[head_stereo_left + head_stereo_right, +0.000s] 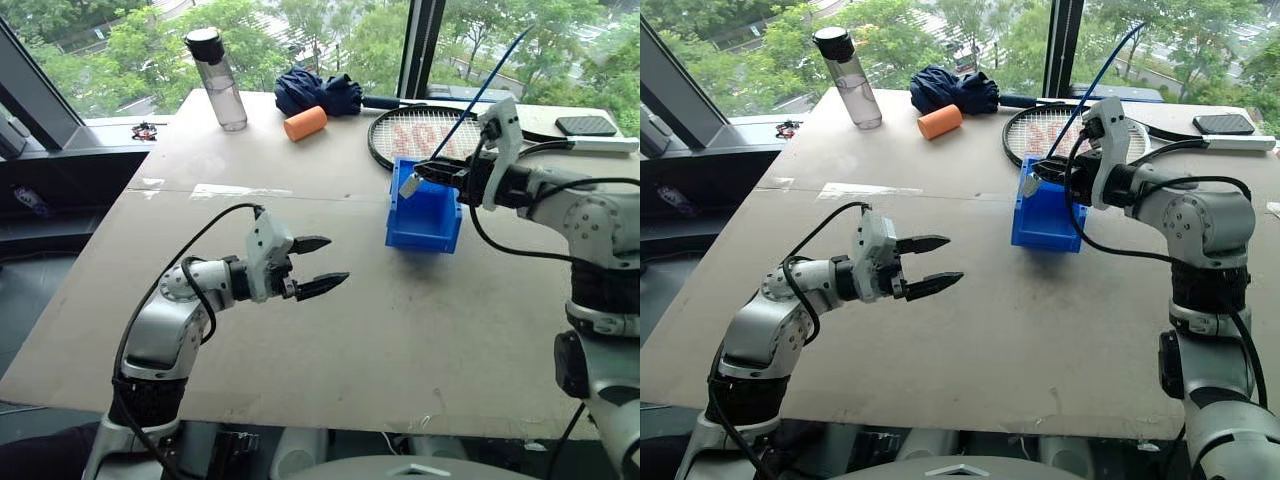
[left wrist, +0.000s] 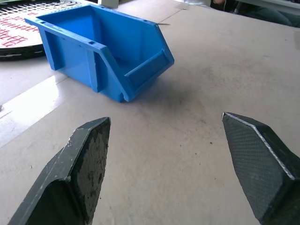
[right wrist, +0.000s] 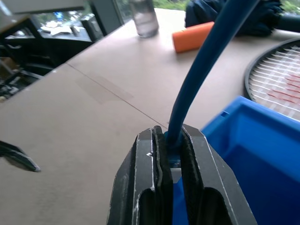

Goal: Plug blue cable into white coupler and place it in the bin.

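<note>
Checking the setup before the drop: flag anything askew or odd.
The blue cable, pinched in the right tool, sticks stiffly up over the bin with the white coupler on its lower end. Nothing looks spilled or damaged.

Blue cable [image 1: 478, 95] — far end in view.

The left gripper [image 1: 318, 265] is being held level with its fingers spread wide. The right gripper [image 1: 425, 172] is being kept raised, its fingers [image 3: 150, 183] pinched together.

Bright, even daylight from the windows [image 1: 120, 50]; soft shadows, sharp frames throughout.
</note>
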Robot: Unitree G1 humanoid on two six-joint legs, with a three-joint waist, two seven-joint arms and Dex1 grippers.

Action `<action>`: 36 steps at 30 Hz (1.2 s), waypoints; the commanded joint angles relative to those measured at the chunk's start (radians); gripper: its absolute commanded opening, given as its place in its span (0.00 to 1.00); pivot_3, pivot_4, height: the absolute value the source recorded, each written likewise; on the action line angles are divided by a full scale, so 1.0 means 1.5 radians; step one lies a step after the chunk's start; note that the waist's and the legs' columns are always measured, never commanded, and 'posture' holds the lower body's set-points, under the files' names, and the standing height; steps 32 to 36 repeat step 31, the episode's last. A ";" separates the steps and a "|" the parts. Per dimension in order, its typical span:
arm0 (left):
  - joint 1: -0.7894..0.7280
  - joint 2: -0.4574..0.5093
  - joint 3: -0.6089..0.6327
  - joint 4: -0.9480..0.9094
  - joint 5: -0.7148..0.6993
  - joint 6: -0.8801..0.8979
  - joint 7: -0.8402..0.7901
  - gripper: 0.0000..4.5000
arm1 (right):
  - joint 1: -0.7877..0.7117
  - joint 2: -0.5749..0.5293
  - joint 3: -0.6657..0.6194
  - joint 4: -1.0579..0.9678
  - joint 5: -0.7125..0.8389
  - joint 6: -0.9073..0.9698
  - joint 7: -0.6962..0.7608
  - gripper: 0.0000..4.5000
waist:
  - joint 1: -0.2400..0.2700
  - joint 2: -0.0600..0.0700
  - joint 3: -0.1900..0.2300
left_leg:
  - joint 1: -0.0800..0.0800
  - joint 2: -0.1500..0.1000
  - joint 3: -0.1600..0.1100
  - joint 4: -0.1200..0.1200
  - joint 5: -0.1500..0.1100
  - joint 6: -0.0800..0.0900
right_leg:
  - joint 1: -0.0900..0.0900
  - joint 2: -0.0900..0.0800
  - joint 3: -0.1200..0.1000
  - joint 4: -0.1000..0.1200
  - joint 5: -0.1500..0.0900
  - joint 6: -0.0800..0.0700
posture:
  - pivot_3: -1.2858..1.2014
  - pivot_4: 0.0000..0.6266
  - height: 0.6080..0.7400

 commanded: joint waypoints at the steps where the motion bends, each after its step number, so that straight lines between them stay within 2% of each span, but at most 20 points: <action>1: -0.008 -0.010 0.002 -0.043 -0.027 0.019 0.039 0.87 | -0.061 -0.007 0.030 0.110 -0.045 -0.065 0.030 0.35 | -0.005 0.000 0.000 | 0.000 0.000 0.001 0.000 0.000 0.000 | 0.000 0.000 0.000 0.000 0.000 0.000 | 0.52 0.24 1.00; 4: -0.013 -0.014 -0.005 -0.038 -0.033 0.014 0.050 0.87 | -0.077 -0.019 0.038 0.130 -0.071 -0.101 0.032 0.66 | -0.007 0.001 0.000 | 0.000 0.000 0.003 -0.001 0.000 0.000 | -0.001 0.000 0.001 0.000 0.000 0.000 | 0.52 0.24 1.00; 6: -0.012 -0.013 -0.007 -0.038 -0.037 0.012 0.053 0.87 | -0.046 -0.036 0.028 0.072 -0.064 -0.109 0.046 0.92 | -0.006 0.001 0.000 | 0.000 0.000 0.003 -0.001 0.000 0.000 | -0.001 0.001 0.000 0.000 0.000 0.000 | 0.52 0.24 1.00; 7: -0.011 -0.012 -0.008 -0.037 -0.039 0.011 0.053 0.87 | -0.024 -0.045 0.019 0.034 -0.053 -0.105 0.055 0.99 | -0.005 0.001 0.000 | 0.000 0.000 0.003 -0.001 0.000 0.000 | -0.001 0.001 0.000 0.000 0.000 0.000 | 0.52 0.24 1.00; 12: -0.027 -0.007 -0.019 -0.010 -0.038 -0.010 0.042 0.87 | 0.199 -0.111 -0.077 -0.248 -0.004 -0.182 0.108 0.99 | 0.008 0.000 0.000 | -0.002 0.000 0.001 -0.001 0.000 0.000 | 0.000 0.001 -0.002 -0.001 0.000 0.000 | 0.52 0.24 1.00; 17: -0.021 0.023 -0.017 -0.015 -0.057 -0.003 0.016 0.87 | 0.425 -0.156 -0.196 -0.418 0.025 -0.226 0.138 0.99 | 0.006 0.000 0.000 | 0.000 0.000 0.002 -0.001 0.000 0.000 | 0.000 0.000 0.001 -0.001 0.000 0.000 | 0.52 0.24 1.00; 22: 0.008 0.110 0.016 -0.009 -0.091 0.021 -0.042 0.87 | 0.688 -0.202 -0.355 -0.498 0.002 -0.294 0.228 0.99 | 0.006 0.000 0.000 | 0.000 0.001 0.003 -0.001 0.000 0.000 | 0.000 0.001 0.000 -0.001 -0.001 0.000 | 0.52 0.24 1.00; 26: 0.059 0.179 0.048 -0.017 -0.109 0.031 -0.084 0.87 | 0.856 -0.185 -0.485 -0.496 -0.004 -0.357 0.302 0.99 | 0.002 -0.001 0.000 | 0.001 0.002 0.004 -0.001 0.000 0.000 | 0.001 0.002 0.001 -0.001 -0.002 -0.001 | 0.52 0.24 1.00; 30: 0.092 0.210 0.057 -0.017 -0.120 0.033 -0.104 0.87 | 0.944 -0.163 -0.526 -0.480 -0.018 -0.413 0.330 0.99 | 0.001 -0.002 0.001 | 0.001 0.004 0.004 -0.001 0.000 0.000 | 0.001 0.002 0.002 -0.001 -0.004 0.000 | 0.52 0.24 1.00; 36: 0.096 0.214 0.056 -0.016 -0.121 0.033 -0.106 0.87 | 0.953 -0.161 -0.527 -0.477 -0.019 -0.419 0.329 0.99 | 0.001 -0.002 0.001 | 0.001 0.005 0.004 -0.001 0.000 0.000 | 0.001 0.002 0.002 -0.001 -0.004 0.000 | 0.52 0.24 1.00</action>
